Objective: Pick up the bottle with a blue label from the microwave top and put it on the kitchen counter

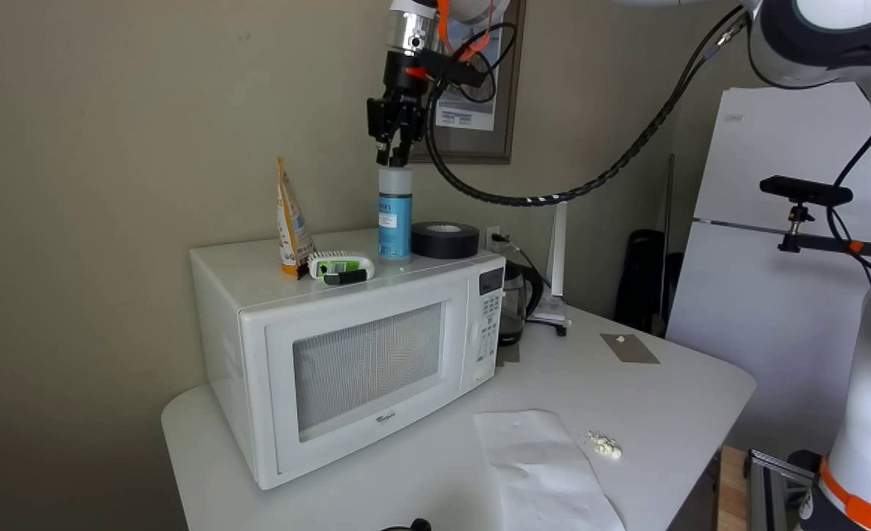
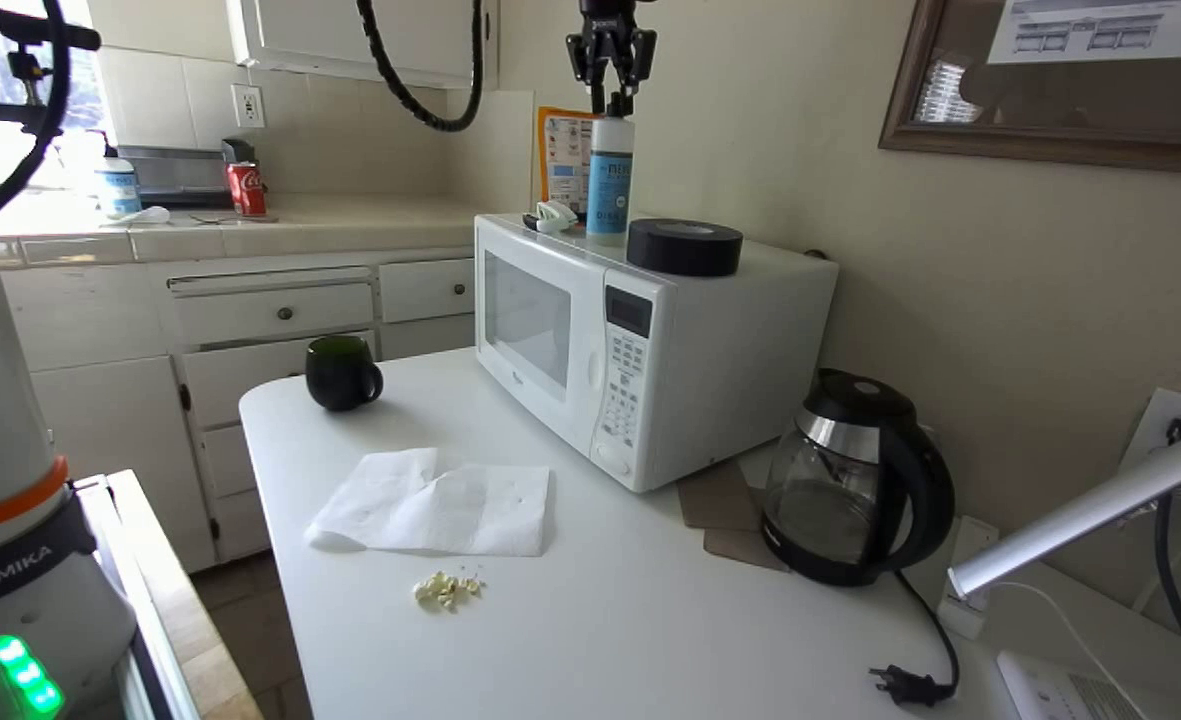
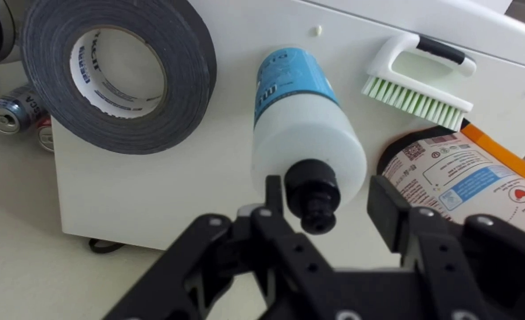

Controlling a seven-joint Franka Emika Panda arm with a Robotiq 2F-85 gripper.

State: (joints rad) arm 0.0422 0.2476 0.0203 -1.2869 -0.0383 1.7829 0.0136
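Nothing's gripped yet: beneath the spread hand (image 3: 330, 195), the bottle (image 2: 609, 190) stands on the microwave (image 2: 650, 355); grasping, lifting, kitchen counter placing remain.

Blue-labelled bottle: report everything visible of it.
The bottle stands upright on the microwave, its body whitish and plastic-looking, bearing a printed blue label, with a black cap on top. The wrist view shows the cap between the open jaws of the pincer; whether they touch it is unclear.
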